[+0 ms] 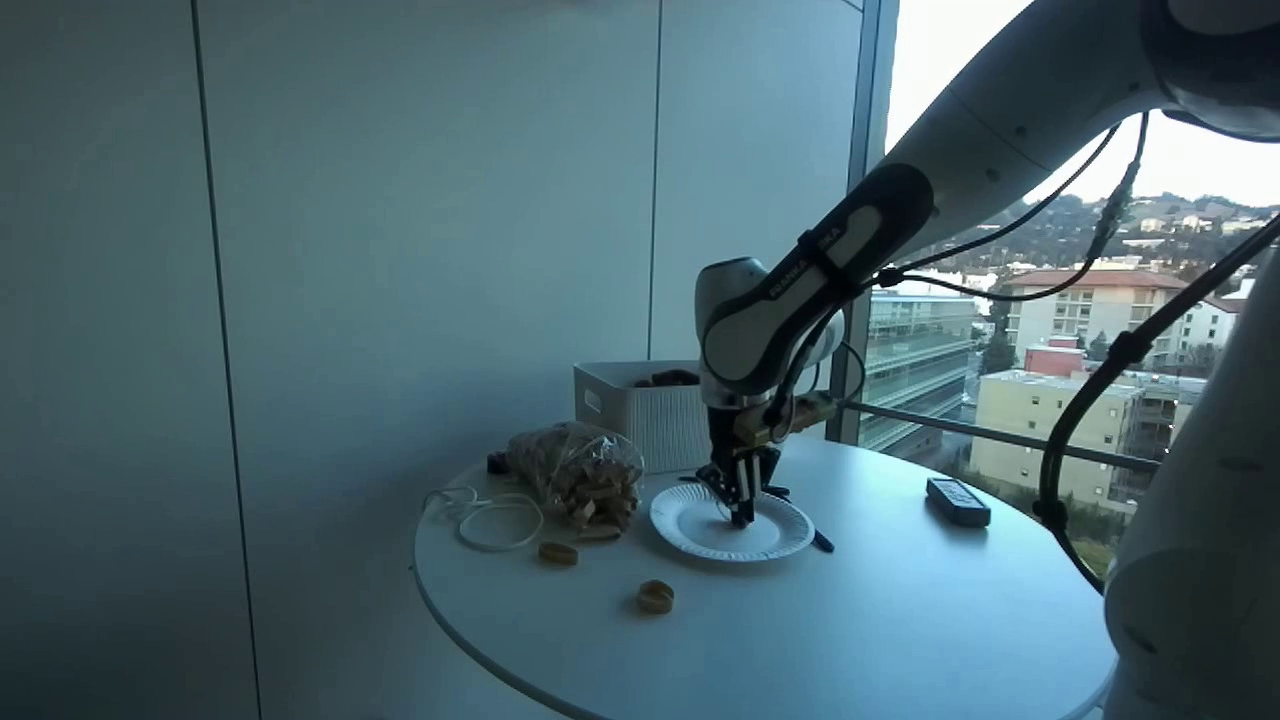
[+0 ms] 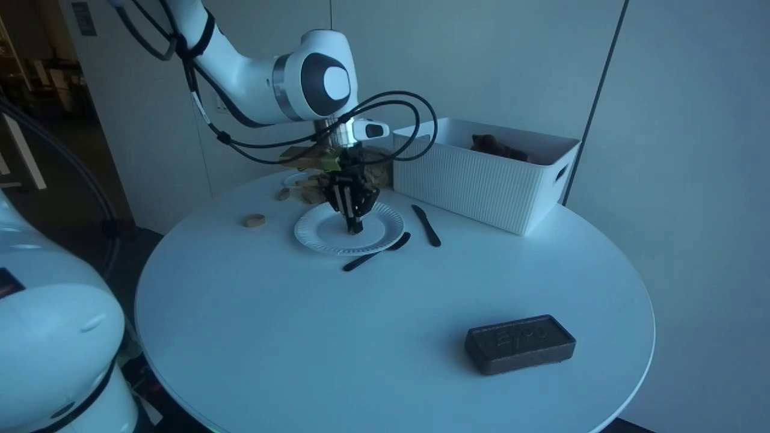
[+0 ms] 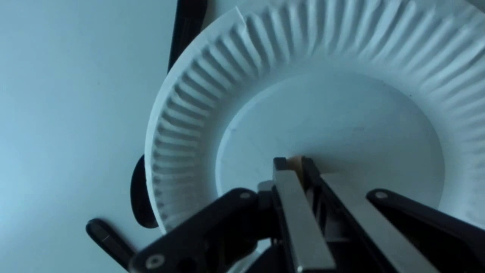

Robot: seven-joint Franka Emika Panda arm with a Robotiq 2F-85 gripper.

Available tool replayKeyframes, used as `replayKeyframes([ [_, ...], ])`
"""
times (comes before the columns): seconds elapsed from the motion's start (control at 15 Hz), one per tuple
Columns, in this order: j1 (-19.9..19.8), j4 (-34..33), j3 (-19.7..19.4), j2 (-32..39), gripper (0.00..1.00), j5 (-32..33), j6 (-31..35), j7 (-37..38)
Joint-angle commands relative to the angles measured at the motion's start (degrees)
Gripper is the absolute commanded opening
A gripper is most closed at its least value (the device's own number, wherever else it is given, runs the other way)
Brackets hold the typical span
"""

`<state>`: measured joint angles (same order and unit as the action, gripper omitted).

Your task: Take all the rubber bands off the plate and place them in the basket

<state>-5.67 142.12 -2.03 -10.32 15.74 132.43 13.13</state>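
Gripper (image 2: 355,229): pointed down at the middle of the white paper plate (image 3: 341,110); its fingers are drawn nearly together, and a tan rubber band (image 3: 297,163) is pinched between the tips, mostly hidden by them.
White paper plate: set flat on the round tabletop (image 2: 271,337).
Black spoon (image 2: 361,260): partly covered by the plate's fluted rim, both ends exposed.
Black knife (image 2: 428,227): laid between the plate and the white storage basket (image 2: 457,183).
White storage basket: ribbed wall turned toward the plate; a dark brown item (image 2: 498,147) is seen inside, its kind not made out.
Two loose rubber bands (image 1: 655,598): lying on the tabletop, one near the plate, one near the clear plastic bag (image 1: 590,480).
Clear plastic bag: packed with tan pieces, just beside the plate.
Pale thin loop (image 1: 502,547): placed beside the bag.
Whiteboard eraser (image 2: 520,346): dark, well apart from the plate.
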Motion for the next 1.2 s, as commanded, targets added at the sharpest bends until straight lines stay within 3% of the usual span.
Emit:
replayKeyframes([
  [0.0,0.3,1.02,-0.87,-1.37,0.01,-2.37,1.05,-5.44],
  [0.47,1.03,4.09,0.2,-7.5,0.05,-0.95,1.91,-8.42],
  [0.87,7.88,7.59,0.14,-12.99,0.05,-8.42,-2.62,-25.61],
  [1.13,10.7,8.42,2.6,-10.94,0.06,-5.38,-1.91,-29.51],
])
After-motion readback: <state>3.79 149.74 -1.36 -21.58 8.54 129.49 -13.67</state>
